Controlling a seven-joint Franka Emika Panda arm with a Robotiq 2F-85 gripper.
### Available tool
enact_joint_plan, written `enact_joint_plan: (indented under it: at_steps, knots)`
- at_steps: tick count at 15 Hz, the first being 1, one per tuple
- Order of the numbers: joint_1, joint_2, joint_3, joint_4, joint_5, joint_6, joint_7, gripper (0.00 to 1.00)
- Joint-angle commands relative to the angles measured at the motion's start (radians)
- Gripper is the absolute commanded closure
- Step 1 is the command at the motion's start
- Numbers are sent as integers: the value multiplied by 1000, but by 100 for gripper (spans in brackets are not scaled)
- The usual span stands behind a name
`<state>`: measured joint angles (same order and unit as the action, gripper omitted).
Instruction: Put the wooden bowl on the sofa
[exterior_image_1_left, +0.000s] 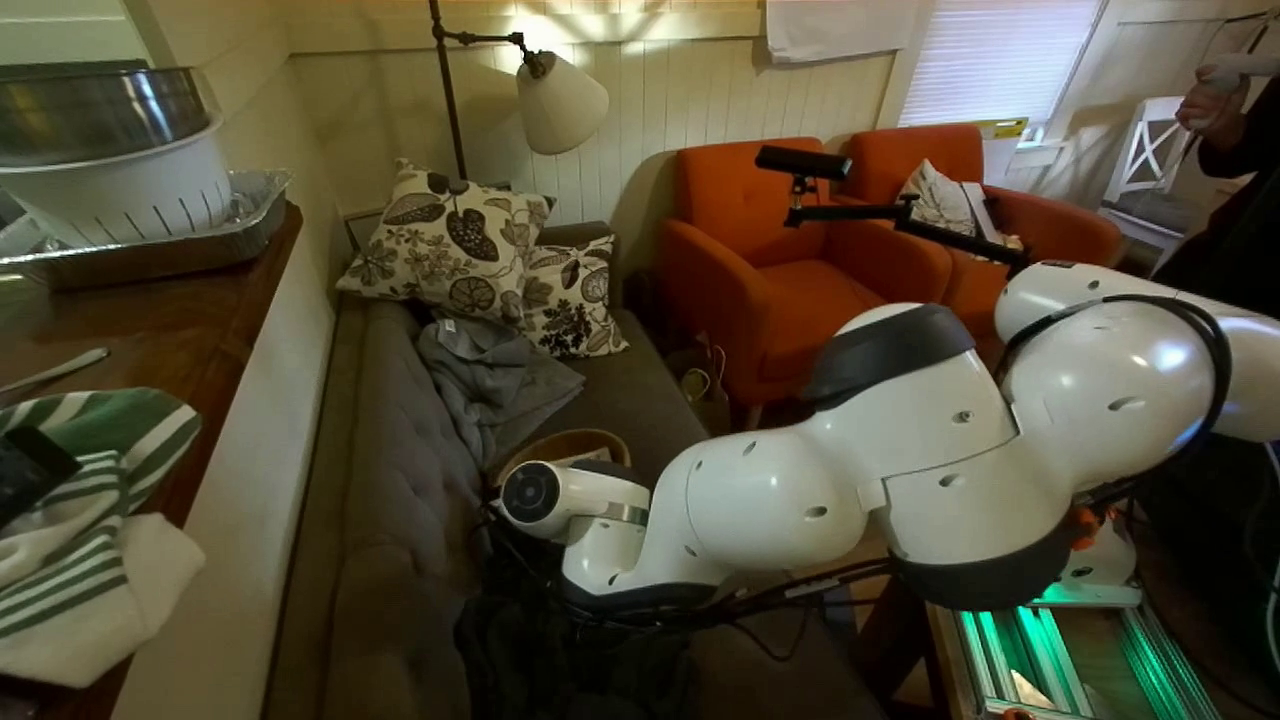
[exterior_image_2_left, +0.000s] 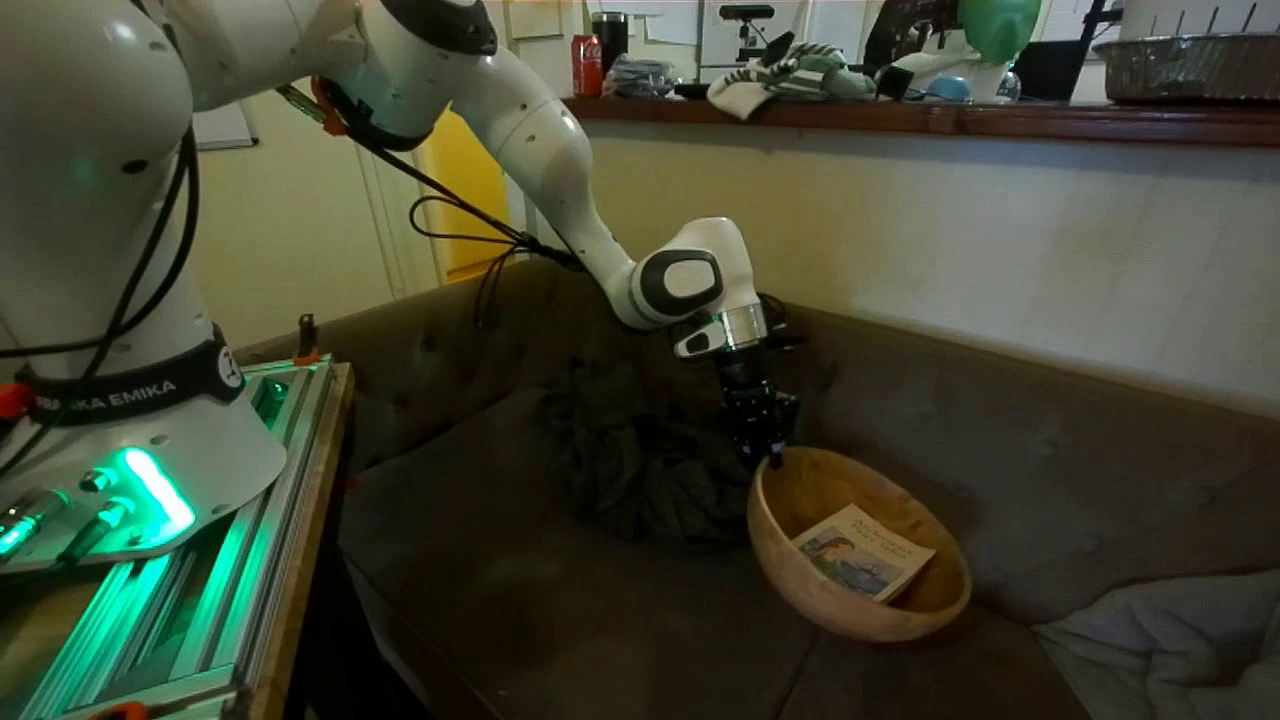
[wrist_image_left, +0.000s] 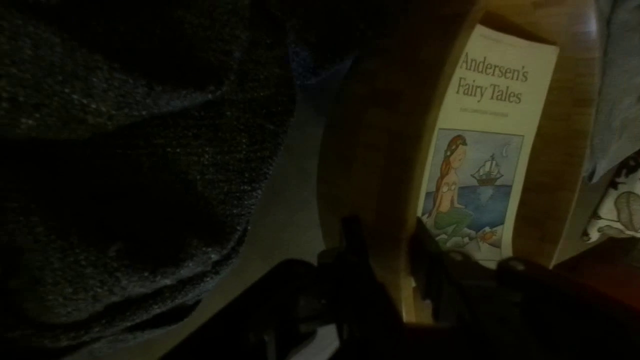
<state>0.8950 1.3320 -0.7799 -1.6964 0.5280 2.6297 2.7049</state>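
Note:
The wooden bowl (exterior_image_2_left: 815, 600) is over the sofa (exterior_image_2_left: 600, 640) seat, tilted with its left side high; a book (exterior_image_2_left: 865, 555) lies in it. In an exterior view only part of the bowl's rim (exterior_image_1_left: 600, 437) shows behind the wrist, above the sofa (exterior_image_1_left: 640, 390). My gripper (exterior_image_2_left: 770, 458) is at the bowl's raised rim. In the wrist view the gripper (wrist_image_left: 385, 230) has one finger outside and one inside the wall of the bowl (wrist_image_left: 570, 130), and looks shut on it, though the picture is dark. Whether the bowl's underside touches the seat is hidden.
A dark cloth (exterior_image_2_left: 640, 470) lies beside the bowl on the seat. A grey blanket (exterior_image_1_left: 490, 380) and floral cushions (exterior_image_1_left: 450, 240) are farther along the sofa. The sofa's tufted back (exterior_image_2_left: 1080, 460) rises behind the bowl. The robot's table (exterior_image_2_left: 300, 560) and an orange armchair (exterior_image_1_left: 760, 260) stand nearby.

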Motion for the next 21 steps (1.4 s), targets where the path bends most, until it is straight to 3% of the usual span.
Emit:
enact_joint_plan:
  at_steps: [1,2,3,4,5,6,7,8,9,10,11,13,14,16,21]
  knots:
    - [166,120,-157,-34,237,-48,13,94]
    - [207,162,-170,-12,239,-89,85,55]
    - [205,160,-163,-7,165,-100,161,48]
    - [292,249,-273,-30,357,-163,25,42]
    - [330,306,-317,-16,398,-226,26,35]
    - [270,167,-235,-55,110,-186,193,29]
    - [355,185,-318,-160,242,-228,20,21]
    - [364,181,-315,-154,218,-259,37,15]
    - [314,109,-261,-138,62,-240,143,7]
    - [347,168,-304,-146,198,-281,28,1]
    - [270,39,-219,-174,62,-173,36,0]
    - [211,-22,-157,-212,52,-31,-61,0]
    - [201,7,-148,-230,183,57,-189,0]
    - [112,-36,-74,-254,263,225,-333,0]
    - [-151,-253,191,-334,332,663,-678,0]
